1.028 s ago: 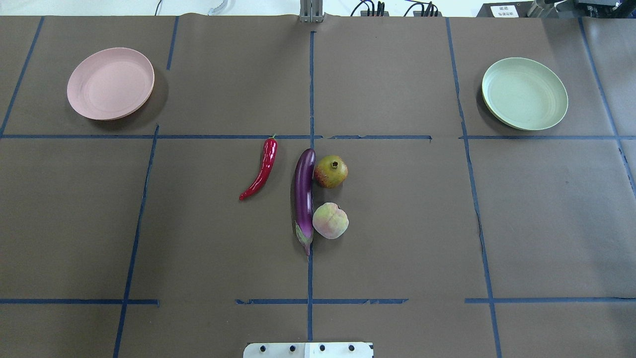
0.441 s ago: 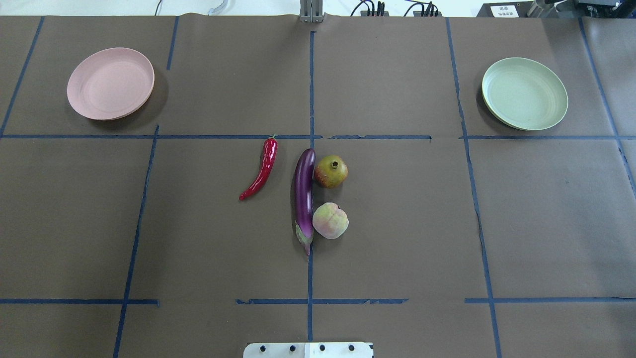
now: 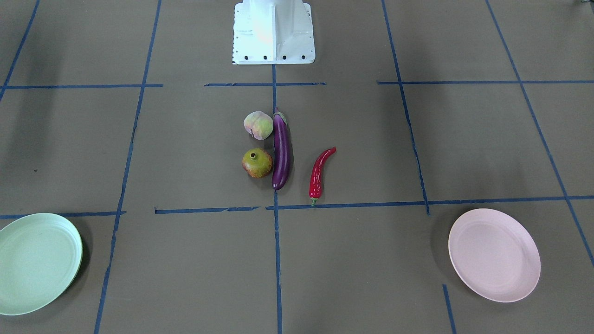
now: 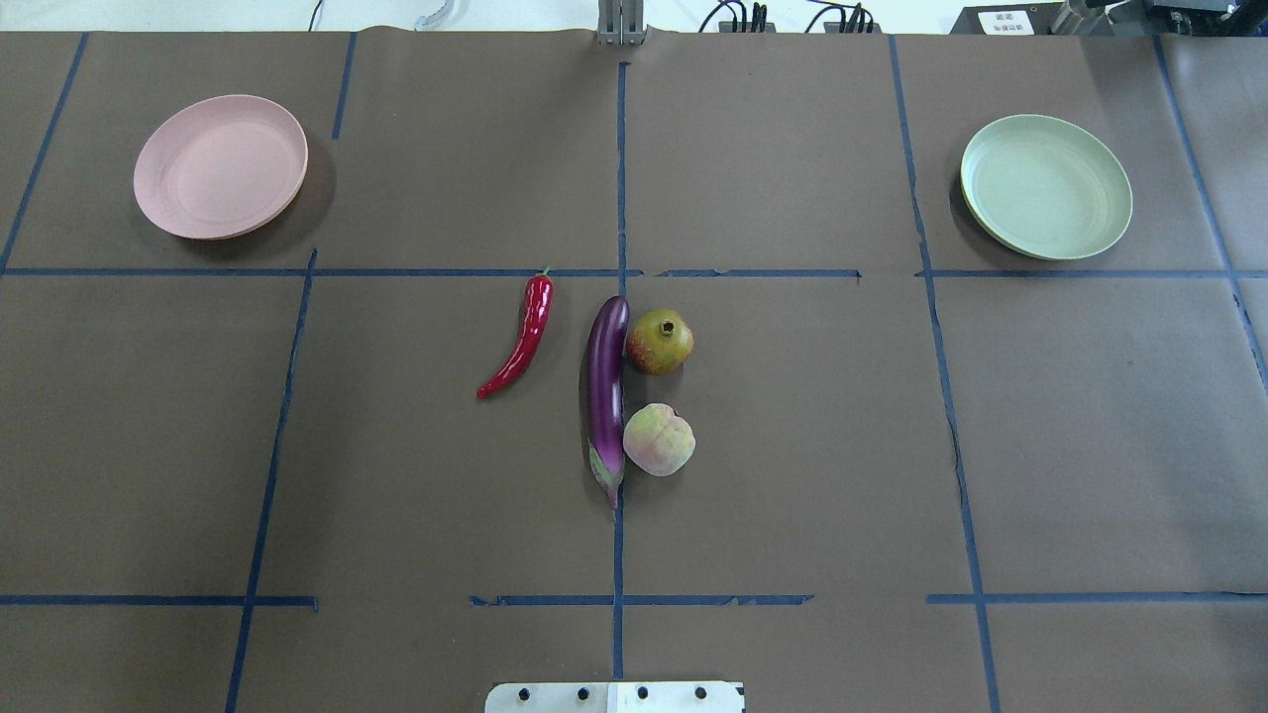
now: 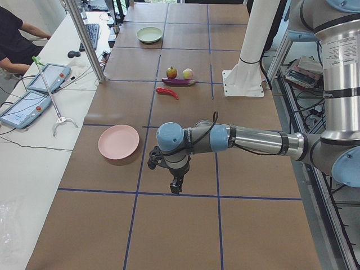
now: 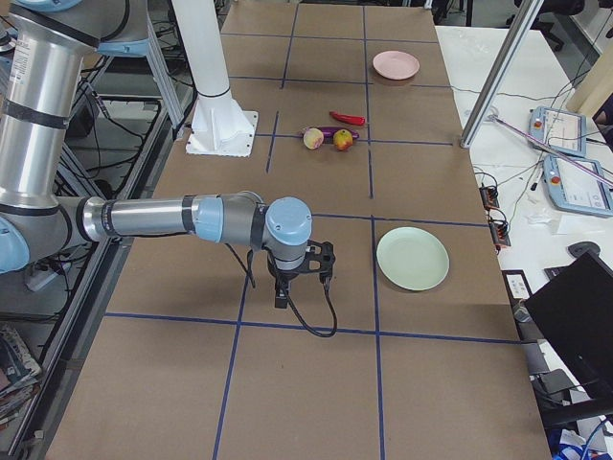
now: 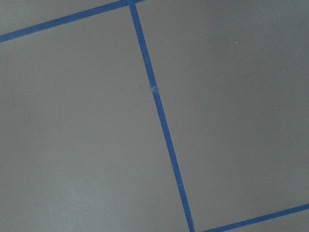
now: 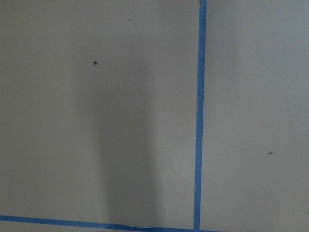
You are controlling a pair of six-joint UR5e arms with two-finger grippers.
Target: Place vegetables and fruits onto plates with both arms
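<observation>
The purple eggplant (image 4: 606, 396) lies lengthwise at the table's middle. The pomegranate (image 4: 660, 342) and the peach (image 4: 659, 440) sit against its right side. The red chili (image 4: 523, 337) lies apart on its left. The pink plate (image 4: 220, 165) is at the far left and the green plate (image 4: 1046, 186) at the far right, both empty. My left gripper (image 5: 176, 183) hangs well above the table near the pink plate (image 5: 118, 142). My right gripper (image 6: 281, 292) hangs well above the table near the green plate (image 6: 412, 258). Both are open.
The white base block (image 3: 274, 32) stands at the robot's edge of the table. Blue tape lines cross the brown cover. An operator (image 5: 17, 39), tablets (image 5: 22, 107) and a metal post (image 5: 84, 39) are at the side bench.
</observation>
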